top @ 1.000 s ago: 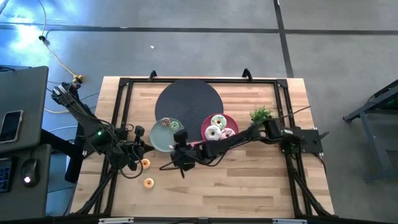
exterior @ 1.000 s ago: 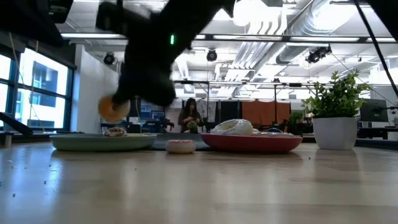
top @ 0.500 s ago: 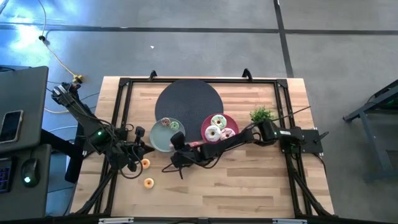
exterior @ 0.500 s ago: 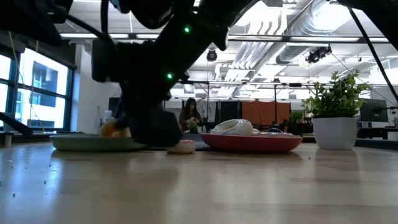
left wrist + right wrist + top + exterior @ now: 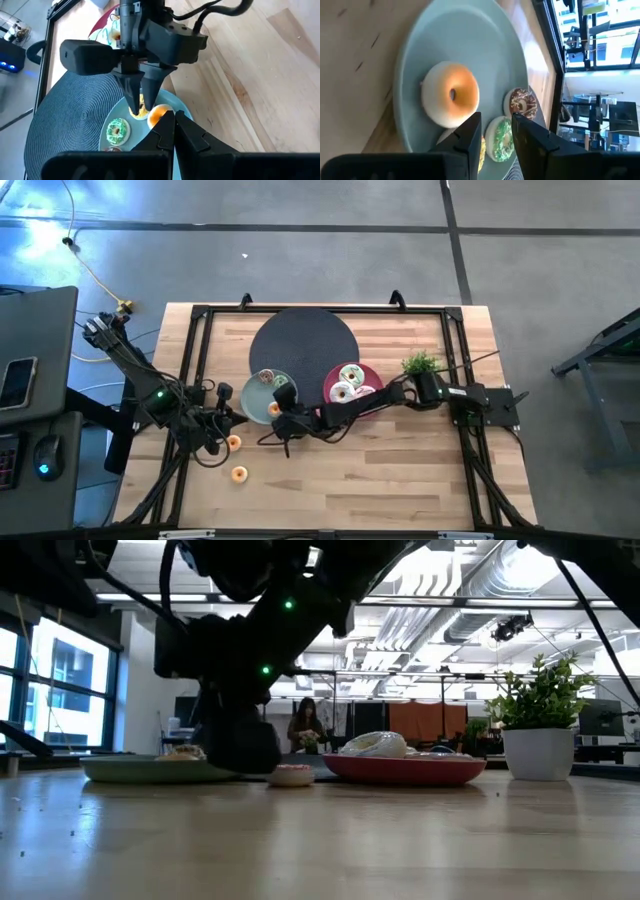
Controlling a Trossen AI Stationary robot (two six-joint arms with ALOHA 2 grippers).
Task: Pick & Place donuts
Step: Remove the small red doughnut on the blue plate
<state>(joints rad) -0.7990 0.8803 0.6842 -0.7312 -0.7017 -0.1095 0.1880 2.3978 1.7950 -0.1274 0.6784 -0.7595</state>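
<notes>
My right gripper [image 5: 496, 117] stands open low over the grey-green plate [image 5: 450, 45], fingers slanting down. Just past its fingertips an orange donut [image 5: 451, 95] lies flat on the plate, free of the fingers. A green-iced donut [image 5: 501, 137], a brown one [image 5: 521, 102] and a yellowish one [image 5: 140, 111] rest on the same plate. Three larger iced donuts [image 5: 351, 380] sit on the pink plate [image 5: 372, 376]. Two tiny orange donuts [image 5: 234, 443] [image 5: 239, 474] lie on the table near my left gripper [image 5: 222, 430], which is shut and holds nothing. A small pink donut [image 5: 292, 775] lies on the table between the plates.
A round black mat [image 5: 303, 345] lies behind the two plates. A small potted plant [image 5: 420, 364] stands at the right. Black frame rails [image 5: 196, 370] run along the table's sides. Bare wood stretches across the near half. A person [image 5: 305, 725] sits far back in the room.
My right gripper has come down toward the grey-green plate and a little toward the table's left, rolling its wrist, and has opened. The orange donut it carried in the air has been let go and now lies on the plate.
</notes>
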